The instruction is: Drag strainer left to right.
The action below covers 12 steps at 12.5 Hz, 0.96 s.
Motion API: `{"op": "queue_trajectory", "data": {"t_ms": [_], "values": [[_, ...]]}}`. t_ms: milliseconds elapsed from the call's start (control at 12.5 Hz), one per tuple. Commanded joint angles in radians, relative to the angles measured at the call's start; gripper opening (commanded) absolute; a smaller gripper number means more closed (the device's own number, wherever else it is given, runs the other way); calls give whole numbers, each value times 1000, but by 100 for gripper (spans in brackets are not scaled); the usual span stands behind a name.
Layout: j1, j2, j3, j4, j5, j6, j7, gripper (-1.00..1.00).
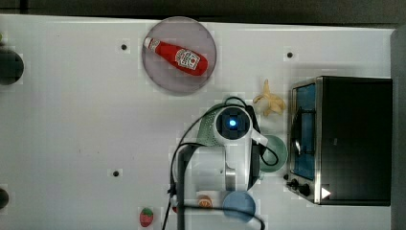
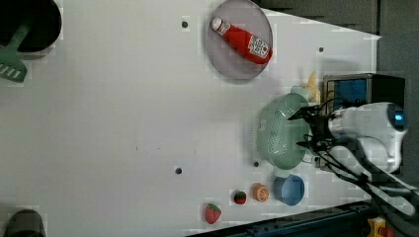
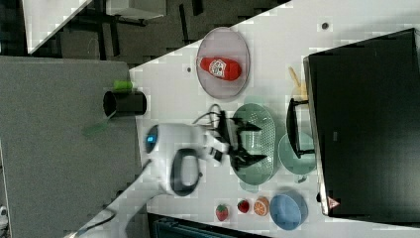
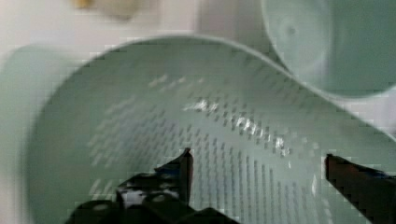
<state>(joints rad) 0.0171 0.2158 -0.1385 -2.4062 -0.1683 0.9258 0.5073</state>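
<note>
End effector [image 4: 257,163] fully released, poised over strainer [image 4: 140,112] bowl, grasping nothing. Contact indeterminate. Top view: arm hides most of strainer.

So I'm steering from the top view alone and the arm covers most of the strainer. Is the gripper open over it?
Observer: Yes, the gripper is open, its fingers spread over the strainer's perforated bowl.
Operator: Holding anything?
Observer: No. In the wrist view, nothing but holes lies between the fingertips.
Operator: What sits beside the strainer?
Observer: The mint mug, between the strainer and the black oven in the right view.
</note>
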Motion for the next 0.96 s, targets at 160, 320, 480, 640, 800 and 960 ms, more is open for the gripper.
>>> {"op": "queue_trajectory", "data": {"t_ms": [160,320,480,640,800,960], "values": [[4,-294,41,104,37,-256,-226,100],[5,-389,53,171,89,-451,-257,100],[6,-449,62,257,109,-600,-385,100],[6,-478,66,342,107,-706,-541,100],[6,-490,67,408,119,-794,-562,100],[6,-495,68,455,119,-882,-562,100]]}}
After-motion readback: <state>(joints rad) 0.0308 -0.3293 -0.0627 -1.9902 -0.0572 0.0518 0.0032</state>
